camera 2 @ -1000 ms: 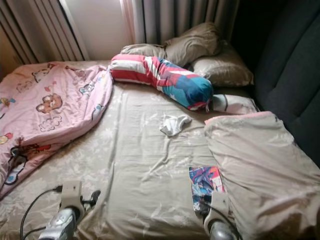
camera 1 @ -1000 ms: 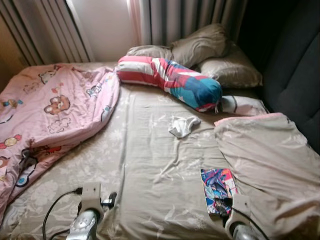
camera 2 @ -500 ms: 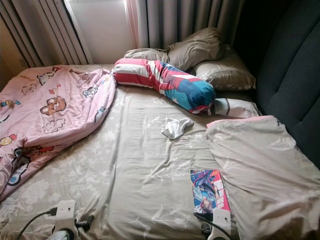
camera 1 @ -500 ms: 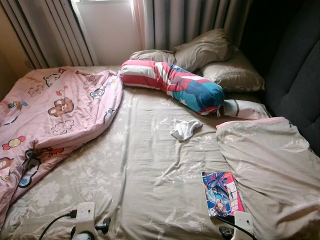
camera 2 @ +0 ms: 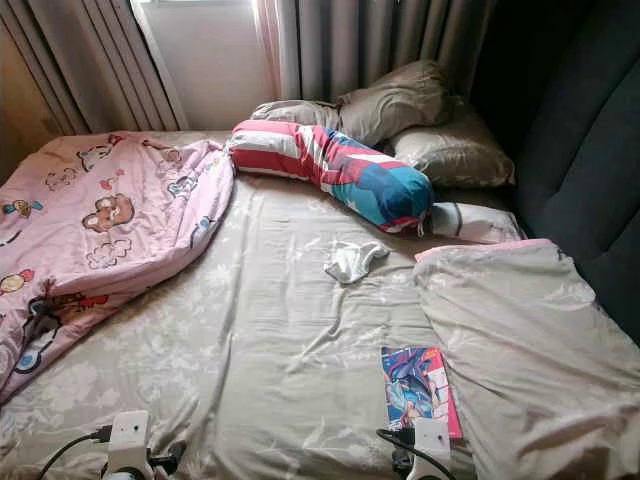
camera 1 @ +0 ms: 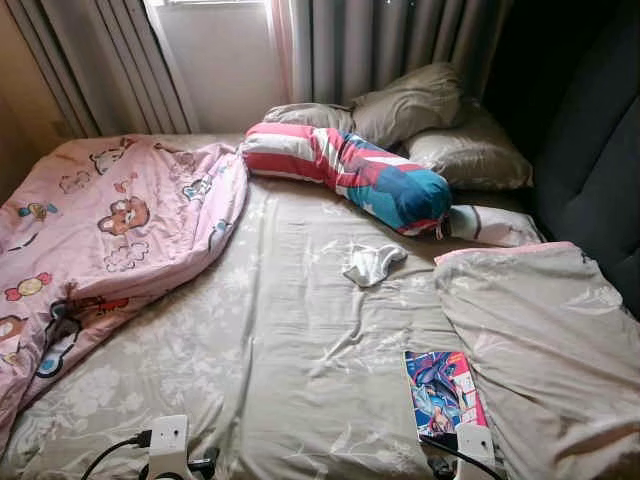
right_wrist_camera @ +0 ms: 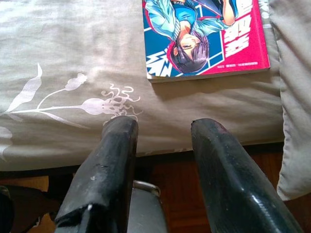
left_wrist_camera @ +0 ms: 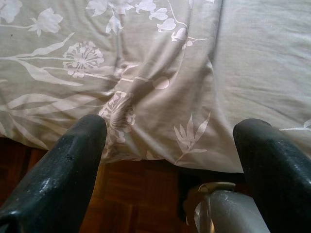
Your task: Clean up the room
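Note:
A colourful comic book [camera 1: 443,393] lies flat on the beige floral bed sheet [camera 1: 300,340], near the front right edge. A small crumpled white cloth [camera 1: 373,263] rests mid-bed. My right gripper [right_wrist_camera: 165,127] is open and hangs over the bed's edge, with the comic book [right_wrist_camera: 204,34] just beyond its fingertips. My left gripper [left_wrist_camera: 170,131] is open and wide, and sits over the sheet's hanging front edge with nothing between its fingers. Both wrists peek in at the bottom of the eye views.
A pink cartoon quilt [camera 1: 100,230] is bunched on the left. A striped bolster [camera 1: 350,172] and beige pillows [camera 1: 410,100] lie at the head. A beige duvet [camera 1: 545,340] is heaped on the right against the dark headboard [camera 1: 600,150]. Wooden floor [left_wrist_camera: 121,194] shows below the bed.
The camera has moved, so the bed sits a little lower in the picture. Both arms have dropped toward the bottom edge. Nothing on the bed has moved.

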Tool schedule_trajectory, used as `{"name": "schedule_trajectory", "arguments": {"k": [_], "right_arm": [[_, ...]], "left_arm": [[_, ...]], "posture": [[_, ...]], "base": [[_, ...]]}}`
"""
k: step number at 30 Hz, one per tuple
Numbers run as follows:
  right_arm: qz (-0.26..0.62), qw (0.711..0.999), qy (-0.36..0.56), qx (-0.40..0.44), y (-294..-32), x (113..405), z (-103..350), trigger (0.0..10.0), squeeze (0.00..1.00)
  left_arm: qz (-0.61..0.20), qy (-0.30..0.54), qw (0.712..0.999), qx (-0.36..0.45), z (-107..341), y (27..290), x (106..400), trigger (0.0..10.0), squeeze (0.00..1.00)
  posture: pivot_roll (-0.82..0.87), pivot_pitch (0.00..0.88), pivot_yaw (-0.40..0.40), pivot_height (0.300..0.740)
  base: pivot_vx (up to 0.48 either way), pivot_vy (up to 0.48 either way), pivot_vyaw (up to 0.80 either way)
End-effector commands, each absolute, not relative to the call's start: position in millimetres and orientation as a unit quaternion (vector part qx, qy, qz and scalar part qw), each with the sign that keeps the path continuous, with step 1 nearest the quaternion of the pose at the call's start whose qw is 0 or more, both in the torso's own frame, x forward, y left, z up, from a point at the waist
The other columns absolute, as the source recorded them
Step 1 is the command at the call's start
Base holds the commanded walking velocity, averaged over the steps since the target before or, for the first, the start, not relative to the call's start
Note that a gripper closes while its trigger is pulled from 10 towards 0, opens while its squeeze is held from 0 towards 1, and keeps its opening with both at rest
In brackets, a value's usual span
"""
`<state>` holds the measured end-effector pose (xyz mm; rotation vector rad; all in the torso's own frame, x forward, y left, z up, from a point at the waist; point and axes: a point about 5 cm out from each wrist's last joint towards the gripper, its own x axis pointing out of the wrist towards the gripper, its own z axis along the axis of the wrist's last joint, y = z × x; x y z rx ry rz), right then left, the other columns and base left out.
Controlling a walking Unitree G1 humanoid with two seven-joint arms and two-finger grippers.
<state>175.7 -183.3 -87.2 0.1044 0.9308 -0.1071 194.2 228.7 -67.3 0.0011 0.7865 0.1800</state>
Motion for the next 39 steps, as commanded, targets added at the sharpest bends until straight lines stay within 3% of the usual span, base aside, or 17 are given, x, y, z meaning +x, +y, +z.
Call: {"name": "schedule_trajectory", "arguments": {"k": [1,20,32,39], "right_arm": [[-0.054,0.888,0.453,0.052,-182.7,173.3,-88.5,10.0,0.0],[-0.046,0.889,0.453,0.044,-181.7,173.3,-88.5,10.0,0.0],[-0.048,0.888,0.456,0.041,-181.4,172.0,-89.2,10.0,0.0],[-0.052,0.888,0.454,0.051,-180.5,172.4,-89.1,10.0,0.0]], "left_arm": [[0.083,0.384,0.92,0.006,-66.7,229.9,195.0,10.0,0.0],[0.075,0.383,0.921,0.011,-66.3,226.2,197.2,10.0,0.0],[0.074,0.381,0.922,0.011,-66.2,224.9,197.8,10.0,0.0],[0.071,0.38,0.922,0.011,-66.1,223.8,198.3,10.0,0.0]], "posture": [[0.11,0.017,-0.012,0.74],[0.11,0.049,-0.013,0.74],[0.11,0.064,-0.013,0.74],[0.11,0.07,-0.012,0.74]], "base": [[0.0,0.0,0.0],[0.0,0.0,0.0],[0.0,0.0,0.76],[0.0,0.0,0.0]]}}
